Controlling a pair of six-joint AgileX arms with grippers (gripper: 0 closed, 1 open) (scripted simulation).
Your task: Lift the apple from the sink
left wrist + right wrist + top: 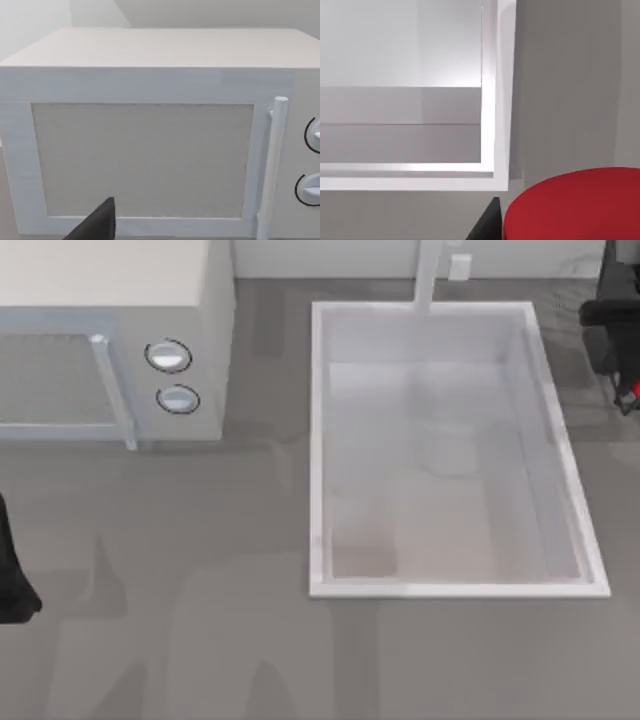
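Observation:
The white sink (pixel 320 440) sits right of the table's centre, its pale basin holding nothing. The red apple (pixel 575 207) looms large and close in the right wrist view, outside the sink's rim (pixel 495 125) and above the grey table. A dark finger (pixel 487 225) lies against its side. From above, a sliver of the apple (pixel 630 394) shows in my right gripper (pixel 626 388), at the far right edge beside the sink's back corner. The gripper is shut on it. My left gripper (pixel 12 585) is parked at the left edge.
A white microwave (pixel 110 330) with two round knobs (pixel 172 375) fills the back left; its door and handle (pixel 272 165) face the left wrist camera. A white faucet post (pixel 428 275) stands at the sink's back edge. Grey tabletop lies in front of the sink.

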